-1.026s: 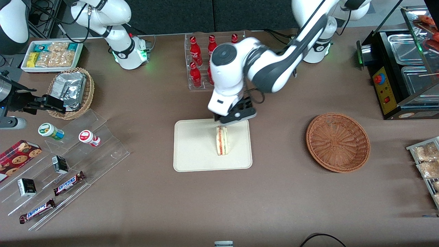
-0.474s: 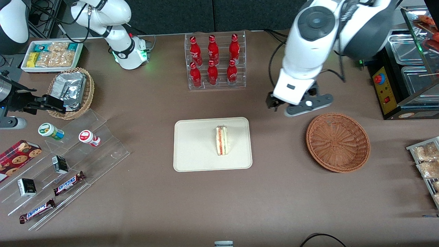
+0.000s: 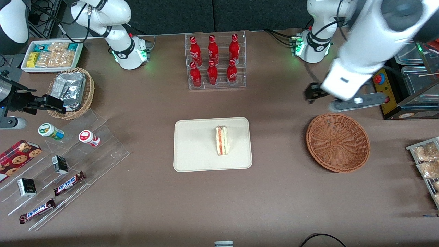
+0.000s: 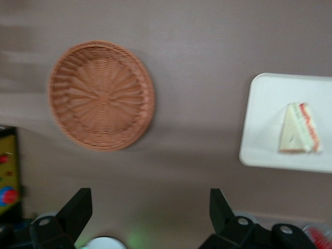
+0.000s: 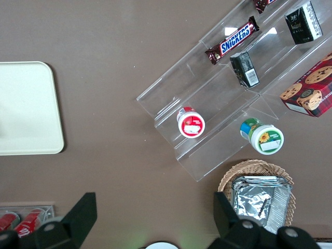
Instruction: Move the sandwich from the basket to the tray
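from the front camera i see the sandwich (image 3: pixel 222 140) standing on its edge on the tray (image 3: pixel 193 147), in the half of the tray nearer the working arm's end, its red and pale filling layers facing up at me. the tray sits flat on the brown table (image 3: pixel 219 202) about midway along it. the basket (image 3: pixel 337 142) lies well apart from the tray, toward the working arm's end, and i see nothing in it. the gripper (image 3: pixel 343 99) hangs in the air high above the table, over the spot beside the basket's rim that is farther from this camera; it is blurred here, and it touches neither basket nor tray. farther from the camera than the tray stands a clear rack of red bottles (image 3: pixel 214 61).

on the left wrist camera i look straight down. the basket (image 4: pixel 101 96) shows its bare woven floor. the tray (image 4: pixel 270 129) is well apart from it, with the sandwich (image 4: pixel 298 129) lying on it as a pale wedge, red layer along one edge. the two dark fingers (image 4: pixel 78 210) stand wide apart with only bare table between them, so the jaws are fully spread and hold nothing.

on the right wrist camera i get one end of the tray (image 5: pixel 28 109), a clear stepped display (image 5: pixel 223 104) with a snickers bar (image 5: pixel 232 39) and small tubs, and a smaller tan basket (image 5: pixel 259 194) holding foil packets.
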Tool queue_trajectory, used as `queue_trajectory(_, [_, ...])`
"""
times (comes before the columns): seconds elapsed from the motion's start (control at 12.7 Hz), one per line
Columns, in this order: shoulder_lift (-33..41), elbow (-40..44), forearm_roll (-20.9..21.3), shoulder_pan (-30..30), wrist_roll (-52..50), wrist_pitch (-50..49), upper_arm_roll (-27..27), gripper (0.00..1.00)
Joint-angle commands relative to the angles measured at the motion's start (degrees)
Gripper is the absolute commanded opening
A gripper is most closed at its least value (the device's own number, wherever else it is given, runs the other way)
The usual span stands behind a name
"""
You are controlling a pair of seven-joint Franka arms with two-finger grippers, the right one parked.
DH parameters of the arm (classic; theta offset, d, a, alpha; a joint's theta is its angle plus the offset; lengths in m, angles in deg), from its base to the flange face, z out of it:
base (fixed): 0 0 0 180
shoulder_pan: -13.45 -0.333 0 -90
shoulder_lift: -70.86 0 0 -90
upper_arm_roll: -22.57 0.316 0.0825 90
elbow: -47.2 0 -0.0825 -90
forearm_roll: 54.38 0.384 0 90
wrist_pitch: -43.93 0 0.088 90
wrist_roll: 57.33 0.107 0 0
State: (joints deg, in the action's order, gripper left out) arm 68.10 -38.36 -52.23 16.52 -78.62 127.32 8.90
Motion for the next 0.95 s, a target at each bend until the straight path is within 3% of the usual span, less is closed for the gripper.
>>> queue_trajectory(0.0, [4.34,-2.07,-1.54,-0.18,11.15,-2.44,6.36,1.0])
queue_trajectory(0.32, [6.8,-2.86,-1.45,-0.09,21.46,-4.2,13.41,1.0])
queue_trajectory(0.87, [6.29,-0.75,-1.54,-0.09,21.56,-5.61,14.03,1.0])
